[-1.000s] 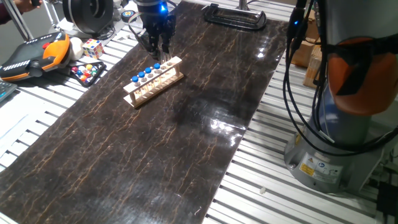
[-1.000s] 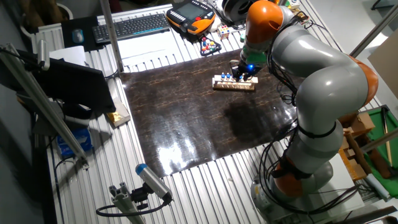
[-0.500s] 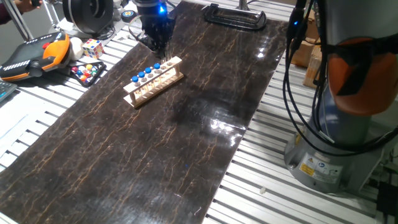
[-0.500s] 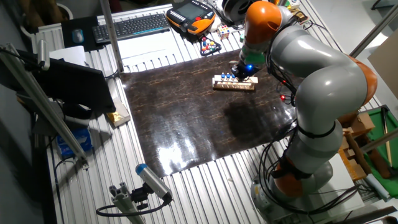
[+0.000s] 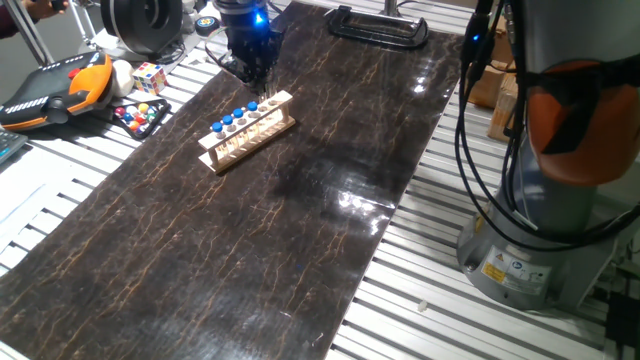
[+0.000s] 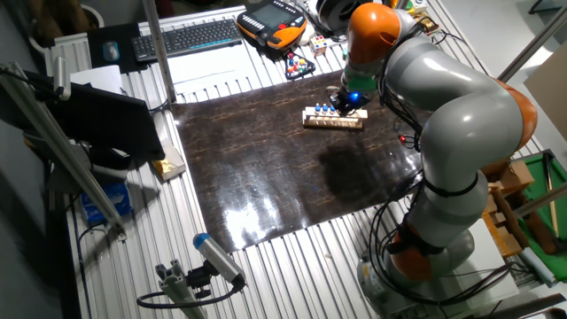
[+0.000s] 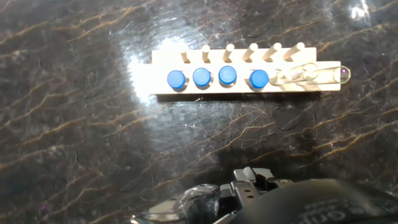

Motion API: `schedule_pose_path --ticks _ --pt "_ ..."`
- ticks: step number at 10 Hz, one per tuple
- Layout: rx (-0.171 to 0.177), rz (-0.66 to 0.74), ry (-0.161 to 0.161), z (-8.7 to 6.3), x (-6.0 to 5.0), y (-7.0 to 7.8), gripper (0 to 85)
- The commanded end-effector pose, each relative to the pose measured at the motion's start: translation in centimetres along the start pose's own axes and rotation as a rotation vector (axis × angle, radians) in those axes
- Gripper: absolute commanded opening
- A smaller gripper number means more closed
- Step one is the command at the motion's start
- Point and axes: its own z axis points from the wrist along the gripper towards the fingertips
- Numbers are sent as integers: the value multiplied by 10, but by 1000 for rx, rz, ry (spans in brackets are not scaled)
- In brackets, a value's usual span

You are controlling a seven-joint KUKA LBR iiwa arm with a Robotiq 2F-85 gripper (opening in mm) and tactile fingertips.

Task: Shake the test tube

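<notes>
A large grey and orange robot arm [image 6: 443,97] is seen reaching across a table covered by a dark, glossy, marble-patterned mat [image 5: 300,230]. At the arm's end, the gripper [image 5: 252,78] is held above the far end of a light wooden rack [image 5: 250,135], near it but not touching it.

In the hand view the rack is looked down on from above. 4 test tubes [image 7: 227,75] with round blue tops are stood upright in a row in its holes. 1 clear tube without a blue top [image 7: 311,73] is seen at the right end of the row. It is leaning or lying over, not upright.

The fingers are shut. In one fixed view they are drawn close together, but they are too small and dark for a grip to be confirmed. At the bottom of the hand view a rounded, glassy, bluish shape [image 7: 200,198] is shown beside the finger hardware. Whether this is a 5th tube already held cannot be told.

A test tube of this kind is judged to be light, stiff, smooth and easily broken. It is best taken just below the blue top, where the glass stands clear of the rack. Moderate pressure is called for: enough to stop slipping during a shake, not enough to crack it.
</notes>
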Motion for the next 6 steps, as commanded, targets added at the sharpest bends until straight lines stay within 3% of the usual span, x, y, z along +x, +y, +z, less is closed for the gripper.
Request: schedule_pose_path --ticks 1,5,6 --pt "1 18 2 1 -1 0 7" --pt "-20 162 -4 5 -5 1 7" --pt "-41 216 -8 5 -5 0 7"
